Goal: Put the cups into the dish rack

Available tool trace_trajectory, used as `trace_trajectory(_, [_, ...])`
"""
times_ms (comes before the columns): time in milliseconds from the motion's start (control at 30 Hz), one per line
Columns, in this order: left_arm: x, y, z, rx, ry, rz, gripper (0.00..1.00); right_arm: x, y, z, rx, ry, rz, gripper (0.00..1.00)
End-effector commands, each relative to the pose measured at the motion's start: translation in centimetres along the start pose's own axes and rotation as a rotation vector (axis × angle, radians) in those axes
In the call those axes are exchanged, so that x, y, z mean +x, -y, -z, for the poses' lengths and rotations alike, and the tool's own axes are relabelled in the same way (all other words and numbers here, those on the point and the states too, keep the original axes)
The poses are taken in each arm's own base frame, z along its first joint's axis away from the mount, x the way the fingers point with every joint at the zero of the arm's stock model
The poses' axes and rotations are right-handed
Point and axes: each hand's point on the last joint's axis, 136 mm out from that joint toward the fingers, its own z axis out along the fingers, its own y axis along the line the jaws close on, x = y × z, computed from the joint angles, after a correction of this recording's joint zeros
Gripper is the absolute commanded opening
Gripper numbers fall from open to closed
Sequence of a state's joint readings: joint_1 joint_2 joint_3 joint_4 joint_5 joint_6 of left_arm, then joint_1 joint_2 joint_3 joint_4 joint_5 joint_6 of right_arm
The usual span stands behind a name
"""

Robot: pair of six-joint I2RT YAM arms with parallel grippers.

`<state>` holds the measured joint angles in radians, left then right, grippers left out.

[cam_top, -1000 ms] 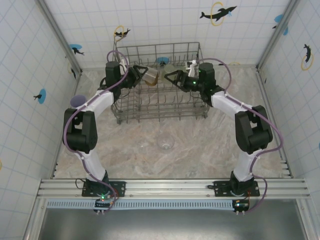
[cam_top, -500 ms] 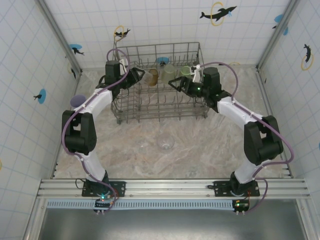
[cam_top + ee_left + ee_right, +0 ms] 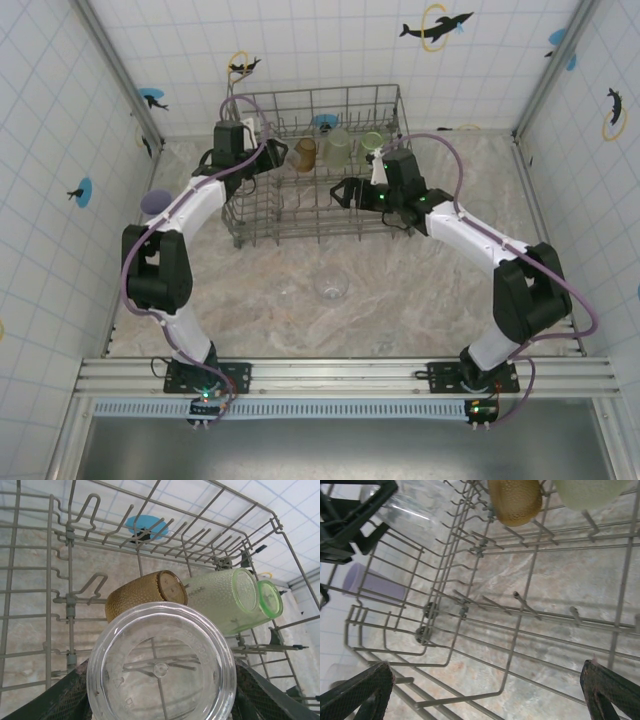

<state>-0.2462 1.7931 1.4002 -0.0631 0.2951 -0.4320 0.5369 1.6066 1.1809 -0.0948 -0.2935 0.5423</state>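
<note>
- Our left gripper [image 3: 162, 690] is clamped around a clear cup [image 3: 160, 662], inside the dish rack [image 3: 70, 605]
- Just beyond its fingers we see the amber cup [image 3: 142, 597] and two pale green cups [image 3: 222, 600] lying among the tines
- Our right gripper [image 3: 485, 695] stands wide and empty above the rack floor
- A lilac cup [image 3: 155, 203] sits outside the rack, left of our left gripper; a second clear cup [image 3: 331, 287] stands on the table [image 3: 420, 290] in front of the rack

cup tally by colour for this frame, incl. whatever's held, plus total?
Amber cup: 1, in the dish rack
Pale green cups: 2, in the rack
Lilac cup: 1, on the table
Clear cups: 2, one in the left gripper, one on the table
Total: 6; further faint clear ones cannot be ruled out.
</note>
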Motion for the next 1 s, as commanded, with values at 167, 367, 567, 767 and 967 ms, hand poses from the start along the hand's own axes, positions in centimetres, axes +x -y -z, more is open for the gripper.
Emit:
trace_trajectory(167, [-0.5,-0.3,0.6,-0.058,0.03,-0.118,0.0,-0.2,-0.5,1.0,0.054,0.027,0.046,0.99])
trace_trajectory(367, [0.3,-0.3,-0.5,-0.06,0.012,-0.135,0.0,0.0,-0.7,1.2,0.049,0.028,0.05,0.99])
trace_trajectory(567, [1.1,0.2,-1.5,-0.029,-0.009,-0.135,0.0,0.1,-0.8,1.1,0.051,0.023,0.053,0.99])
trace_trajectory(767, [2.4,0.4,-2.4,-0.033,-0.034,-0.167,0.0,0.0,-1.1,0.9,0.041,0.023,0.054,0.99])
trace_trajectory(967, [2.6,-1.0,-2.6,-0.11,-0.024,-0.174,0.0,0.1,-0.8,1.0,0.067,0.019,0.051,0.99])
